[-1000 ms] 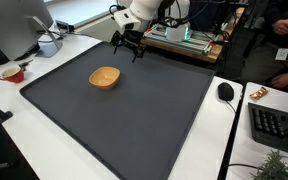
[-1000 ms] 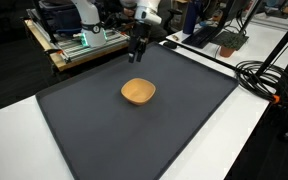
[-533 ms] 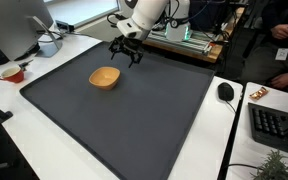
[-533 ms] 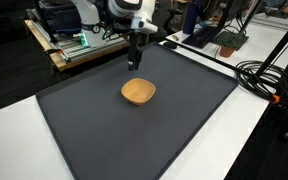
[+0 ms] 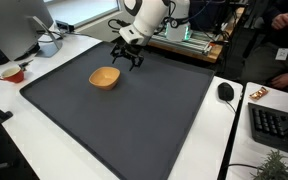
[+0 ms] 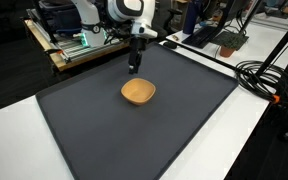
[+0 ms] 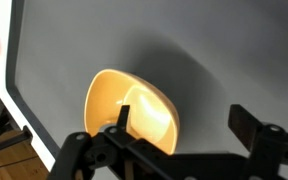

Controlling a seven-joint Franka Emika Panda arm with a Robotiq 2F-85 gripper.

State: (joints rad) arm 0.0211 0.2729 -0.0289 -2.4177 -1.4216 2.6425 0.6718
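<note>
A shallow orange-yellow bowl (image 5: 104, 77) sits empty on the dark grey mat (image 5: 124, 120); it also shows in the other exterior view (image 6: 138, 92) and lies in the lower middle of the wrist view (image 7: 129, 110). My gripper (image 5: 126, 60) hangs open and empty above the mat, just behind and beside the bowl, apart from it. In an exterior view it is above the bowl's far side (image 6: 134, 65). In the wrist view the two dark fingers (image 7: 184, 125) are spread wide, one over the bowl's rim, the other over bare mat.
A red cup (image 5: 12, 73) stands on the white table beyond the mat's edge. A black mouse (image 5: 225, 91) and a keyboard (image 5: 274, 125) lie on the other side. Black cables (image 6: 264, 75) run beside the mat. A rack with equipment (image 6: 79, 45) stands behind.
My gripper has moved down and toward the bowl, away from the mat's far edge. The bowl has not moved.
</note>
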